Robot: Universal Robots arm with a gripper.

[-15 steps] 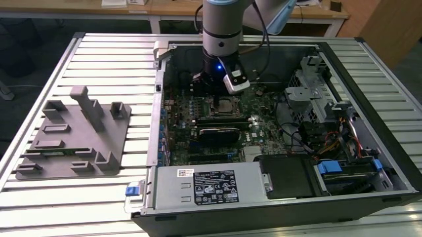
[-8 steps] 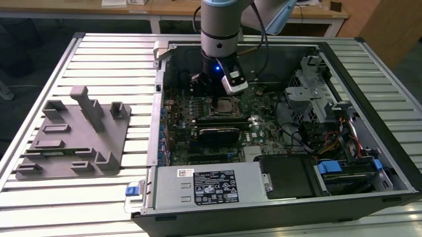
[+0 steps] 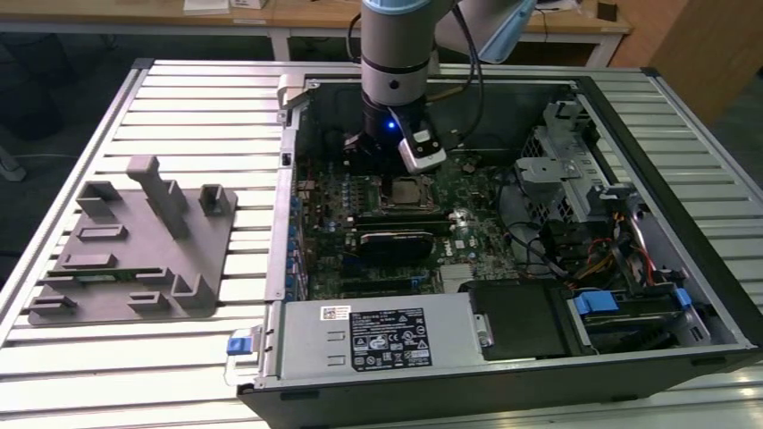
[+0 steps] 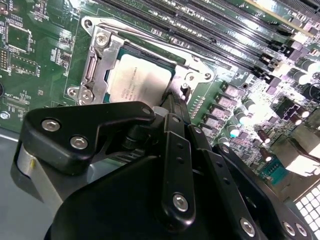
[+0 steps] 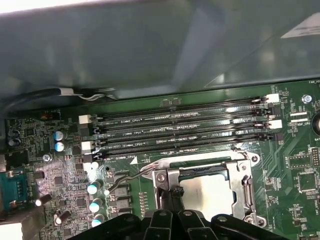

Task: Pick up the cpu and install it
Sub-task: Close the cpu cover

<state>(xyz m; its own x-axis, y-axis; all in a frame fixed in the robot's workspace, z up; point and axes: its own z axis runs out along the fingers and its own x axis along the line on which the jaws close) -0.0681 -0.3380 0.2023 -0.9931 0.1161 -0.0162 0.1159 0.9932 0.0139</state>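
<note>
- Black links of the hand [image 4: 172, 100] sit closest in both wrist views and narrow to one slim tip. The hand looks clenched, and I can see nothing pinched in it.
- Just past that tip, the cpu [image 4: 137, 80] lies flat in its socket with its silver top up, so it is on the board and not in the hand.
- A metal frame [image 4: 92, 70] surrounds the cpu on all sides. It appears to be folded down over the chip's rim, presumably to press the chip onto its contacts.
- In both wrist views the tip is at the frame's edge, just beside the cpu. I cannot tell whether it touches the frame.
- In the exterior view the arm comes straight down into the case [image 3: 667, 161]. The case lies on its side on the slatted table [image 3: 203, 107], probably so the board faces up for a vertical reach.
- In that view the cpu is just beside the hand, at about 4 o'clock from it.
- Memory slots [image 5: 180, 132] run along the cpu's far side from the hand, so the hand's side of the socket is free of them.
- A grey fixture [image 3: 131, 259] rests on the table at about 9 o'clock from the case, well apart from the hand.
</note>
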